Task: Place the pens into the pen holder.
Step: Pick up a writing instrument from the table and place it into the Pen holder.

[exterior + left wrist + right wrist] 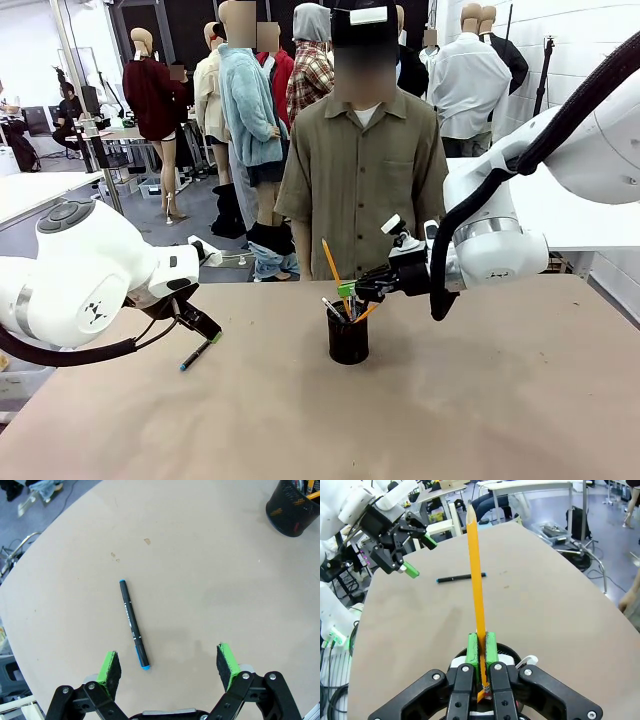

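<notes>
A black pen with teal-blue ends (196,354) lies on the tan table at the left. It also shows as the pen (133,624) in the left wrist view and as the pen (461,578) in the right wrist view. My left gripper (205,330) hovers just above it, open (168,664), with the pen nearer its left finger. The black mesh pen holder (348,338) stands mid-table with several pens in it; the holder (295,507) shows again at the left wrist view's top right. My right gripper (347,290) is shut (481,647) on a yellow pencil (475,575) directly over the holder.
A person (360,160) stands at the far edge of the table (480,400), right behind the holder. In the right wrist view my left arm's gripper (412,555) hangs beside the lying pen. The table's left edge (30,570) curves close to the pen.
</notes>
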### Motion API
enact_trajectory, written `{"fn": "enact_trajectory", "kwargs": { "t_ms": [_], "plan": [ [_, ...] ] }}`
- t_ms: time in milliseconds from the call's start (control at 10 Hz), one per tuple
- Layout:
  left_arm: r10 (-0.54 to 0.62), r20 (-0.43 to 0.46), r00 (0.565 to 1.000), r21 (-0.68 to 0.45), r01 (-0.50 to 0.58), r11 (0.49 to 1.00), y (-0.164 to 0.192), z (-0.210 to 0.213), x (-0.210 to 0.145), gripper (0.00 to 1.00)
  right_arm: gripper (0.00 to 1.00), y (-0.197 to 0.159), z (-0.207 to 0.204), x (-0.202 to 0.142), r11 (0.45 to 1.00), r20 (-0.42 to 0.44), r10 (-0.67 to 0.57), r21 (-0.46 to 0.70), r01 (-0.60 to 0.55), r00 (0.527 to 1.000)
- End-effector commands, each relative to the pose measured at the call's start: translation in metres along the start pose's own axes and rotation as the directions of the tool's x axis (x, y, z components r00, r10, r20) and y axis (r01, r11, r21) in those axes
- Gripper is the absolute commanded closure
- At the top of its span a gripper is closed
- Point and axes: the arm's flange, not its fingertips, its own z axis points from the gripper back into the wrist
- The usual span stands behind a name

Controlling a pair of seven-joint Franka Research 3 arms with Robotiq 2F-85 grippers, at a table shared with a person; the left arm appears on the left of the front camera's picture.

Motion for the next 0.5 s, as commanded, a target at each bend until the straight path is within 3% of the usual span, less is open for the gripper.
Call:
{"fn": "enact_trajectory", "kwargs": {
  "t_ms": [0, 100, 300, 400],
  "plan": [
    [0.005, 0.001, 1.0, -0.001, -0.005, 1.0, 0.0018, 0.0007, -0.0007, 0.0, 1.0, -0.0044, -0.0031, 0.0015, 1.0, -0.034, -0.007, 0.015, 0.007, 0.999],
    [0.005, 0.001, 1.0, -0.001, -0.005, 1.0, 0.0018, 0.0007, -0.0007, 0.0, 0.93, -0.0039, -0.0027, 0.001, 1.0, -0.039, -0.002, 0.004, 0.002, 0.999],
    [0.005, 0.001, 1.0, -0.001, -0.005, 1.0, 0.0018, 0.0007, -0.0007, 0.0, 0.55, -0.004, -0.0007, 0.0, 1.0, -0.042, -0.001, 0.003, 0.001, 0.999],
    [0.005, 0.001, 1.0, -0.001, -0.005, 1.0, 0.0018, 0.0007, -0.0007, 0.0, 0.55, -0.0049, 0.0013, -0.0016, 1.0, -0.032, -0.005, -0.003, 0.005, 0.999]
  ]
}}
